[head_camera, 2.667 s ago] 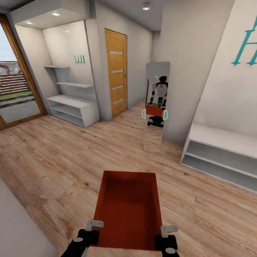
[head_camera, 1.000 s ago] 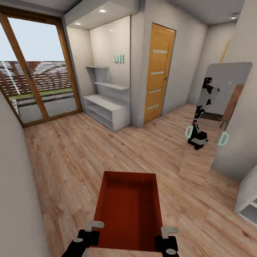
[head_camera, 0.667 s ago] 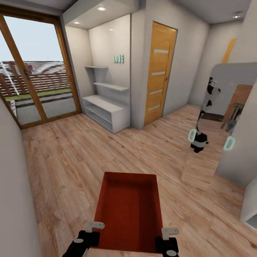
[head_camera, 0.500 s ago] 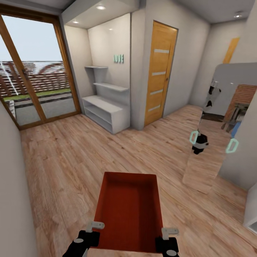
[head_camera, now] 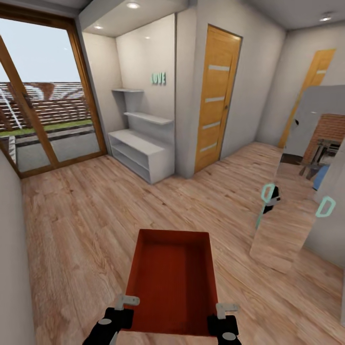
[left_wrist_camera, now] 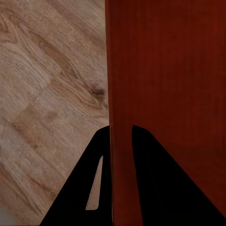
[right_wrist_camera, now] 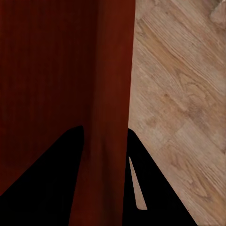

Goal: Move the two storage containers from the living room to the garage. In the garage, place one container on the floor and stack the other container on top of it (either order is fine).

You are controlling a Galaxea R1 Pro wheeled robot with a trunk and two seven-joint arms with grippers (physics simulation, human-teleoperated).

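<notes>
One orange-red storage container [head_camera: 172, 280] is carried in front of me above the light wood-plank floor, empty and open-topped. My left gripper [head_camera: 125, 306] is shut on its left wall near the close corner. My right gripper [head_camera: 221, 310] is shut on its right wall. In the left wrist view the dark fingers [left_wrist_camera: 146, 183] straddle the container wall [left_wrist_camera: 121, 94]. The right wrist view likewise has the fingers [right_wrist_camera: 66, 179] pinching the wall [right_wrist_camera: 112, 94], with wood planks beyond. The garage is out of view.
A white low shelf unit [head_camera: 139, 153] sits in an alcove ahead, a wooden door [head_camera: 215, 96] to its right and a second door [head_camera: 309, 91] further right. A glass patio door [head_camera: 43, 96] is on the left. A leaning mirror [head_camera: 297, 182] stands at right, and a wall edge [head_camera: 12, 268] is close on my left.
The whole view has swung to the left: the mirror and the shelf unit slid right in the picture and a second door came into sight. The container stays held the same way.
</notes>
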